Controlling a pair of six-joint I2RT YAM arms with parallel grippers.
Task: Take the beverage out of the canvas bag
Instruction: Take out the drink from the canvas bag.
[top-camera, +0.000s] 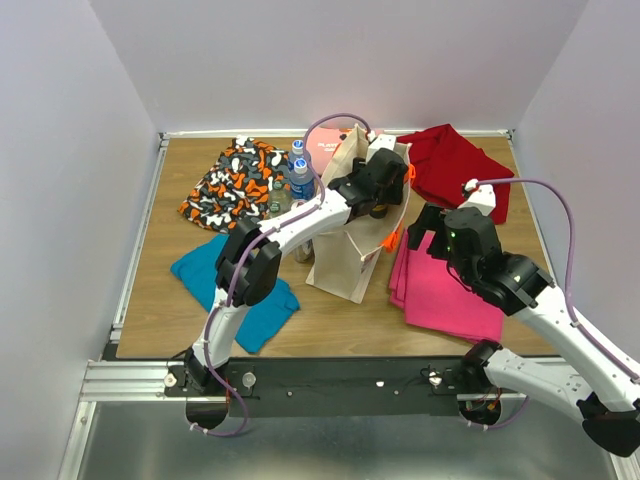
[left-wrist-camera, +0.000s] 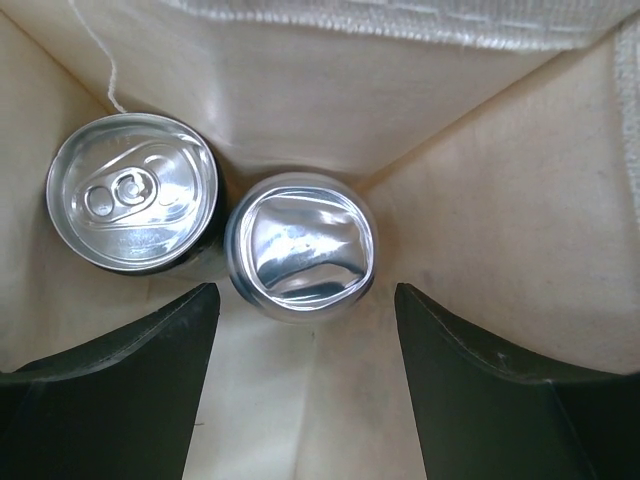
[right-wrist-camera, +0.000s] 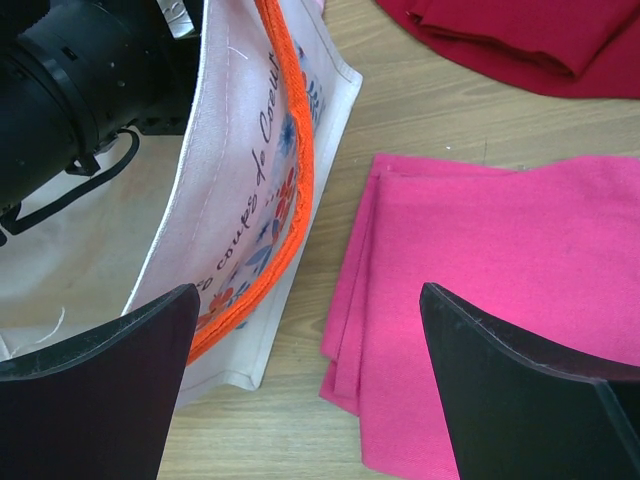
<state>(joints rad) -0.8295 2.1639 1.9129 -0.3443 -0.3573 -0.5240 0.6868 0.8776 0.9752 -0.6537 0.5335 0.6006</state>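
The beige canvas bag (top-camera: 345, 255) with orange handles stands mid-table. My left gripper (top-camera: 375, 190) reaches down into its mouth. In the left wrist view the gripper (left-wrist-camera: 305, 400) is open and empty above the bag's floor. Two silver-topped cans stand inside the bag: one with a pull tab (left-wrist-camera: 132, 192) at the left, one with a dented plain top (left-wrist-camera: 300, 245) just beyond the fingertips. My right gripper (top-camera: 428, 228) hovers open to the right of the bag. In the right wrist view this gripper (right-wrist-camera: 305, 390) is beside the bag's printed side (right-wrist-camera: 255, 190) and orange handle (right-wrist-camera: 290, 200).
A folded pink cloth (top-camera: 445, 285) lies under my right gripper, and shows in the right wrist view (right-wrist-camera: 500, 300). A red cloth (top-camera: 455, 165) lies at back right. A patterned orange-black cloth (top-camera: 235, 185), a blue cloth (top-camera: 235, 280) and two water bottles (top-camera: 299, 172) are left of the bag.
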